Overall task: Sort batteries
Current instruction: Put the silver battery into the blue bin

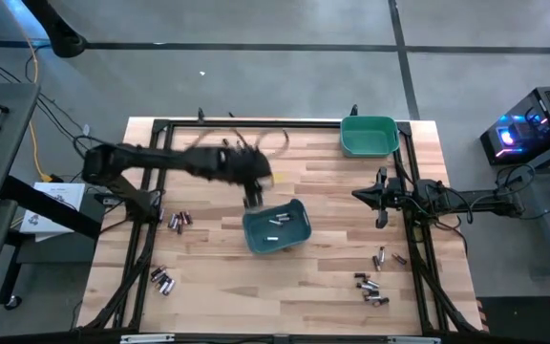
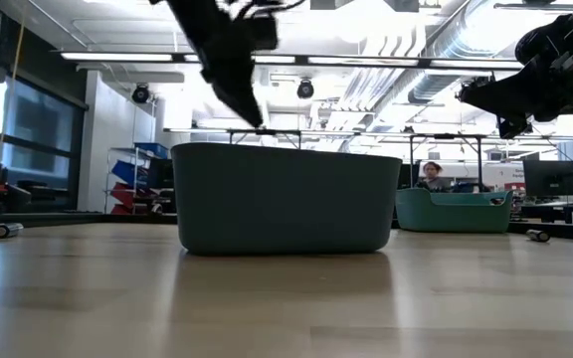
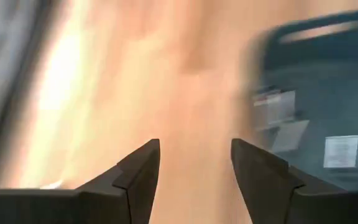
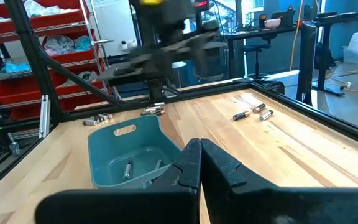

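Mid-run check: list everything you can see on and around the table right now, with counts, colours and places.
Centre bin: one, teal, mid-table, holding at least two batteries.
Far bin: one, green, at the table's far right corner.
Loose batteries, left: two small clusters, silvery and dark, near the left edge.
Loose batteries, right: scattered silvery and dark cells, near right; exact count unclear.
Person: one, seated in the room beyond the table.
Left gripper: open, empty, at the centre bin's far rim.
Right gripper: shut, empty, waiting above the table's right side.
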{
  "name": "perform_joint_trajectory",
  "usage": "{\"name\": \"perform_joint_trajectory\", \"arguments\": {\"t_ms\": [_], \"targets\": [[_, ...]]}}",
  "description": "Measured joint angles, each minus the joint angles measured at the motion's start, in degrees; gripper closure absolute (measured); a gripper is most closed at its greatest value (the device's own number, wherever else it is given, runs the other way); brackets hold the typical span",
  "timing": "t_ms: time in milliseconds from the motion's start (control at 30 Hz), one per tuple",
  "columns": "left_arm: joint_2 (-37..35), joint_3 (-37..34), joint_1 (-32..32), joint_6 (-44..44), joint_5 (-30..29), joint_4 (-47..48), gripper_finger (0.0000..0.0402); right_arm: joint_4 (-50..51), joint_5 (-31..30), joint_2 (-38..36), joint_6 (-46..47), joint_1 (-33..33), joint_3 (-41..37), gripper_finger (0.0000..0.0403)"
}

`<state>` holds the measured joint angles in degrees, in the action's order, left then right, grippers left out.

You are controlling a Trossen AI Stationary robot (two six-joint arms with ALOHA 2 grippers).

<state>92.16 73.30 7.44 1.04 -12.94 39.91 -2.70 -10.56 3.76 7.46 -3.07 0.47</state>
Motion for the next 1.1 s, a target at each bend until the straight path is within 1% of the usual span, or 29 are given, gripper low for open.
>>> {"name": "perform_joint_trajectory", "arguments": {"t_ms": [100, 133, 200, 300, 367, 433, 533, 633, 900, 1100], "targets": [[0.10, -0.09, 8.97, 0.28, -0.21, 4.77, 0.0210, 0.00, 0.01, 0.01, 0.00, 0.00, 0.00, 0.0403], [0.80, -0.09, 12.20, -2.17, 0.42, 5.13, 0.0209, 0.00, -0.01, -0.01, -0.02, 0.00, 0.00, 0.0403], [2.57, -0.09, 18.71, -9.87, 0.69, 4.91, 0.0205, 0.00, 0.02, 0.01, -0.02, 0.00, 0.00, 0.0403], [6.05, -0.09, 26.47, -18.73, 1.29, 4.53, 0.0199, 0.01, 0.02, 0.01, 0.00, 0.02, 0.00, 0.0403], [8.47, -0.09, 30.08, -22.67, 3.56, 3.01, 0.0195, 0.00, 0.00, 0.01, -0.01, 0.02, 0.00, 0.0403], [11.13, -0.09, 32.48, -24.64, 6.38, 0.70, 0.0191, 0.00, 0.02, 0.01, 0.01, 0.00, 0.00, 0.0403], [14.27, -0.13, 34.37, -26.59, 9.15, -3.97, 0.0190, 0.00, 0.02, 0.01, -0.02, 0.00, 0.00, 0.0403], [16.48, -0.12, 34.57, -29.06, 9.72, -7.43, 0.0190, 0.00, 0.02, 0.01, -0.02, 0.01, 0.00, 0.0403], [20.34, -0.13, 33.54, -32.07, 8.72, -6.72, 0.0190, 0.00, 0.02, 0.01, -0.02, 0.00, 0.00, 0.0403], [22.68, 0.19, 32.78, -32.72, 8.36, -6.90, 0.0191, -0.01, 0.01, 0.01, -0.01, 0.02, 0.00, 0.0403]]}}
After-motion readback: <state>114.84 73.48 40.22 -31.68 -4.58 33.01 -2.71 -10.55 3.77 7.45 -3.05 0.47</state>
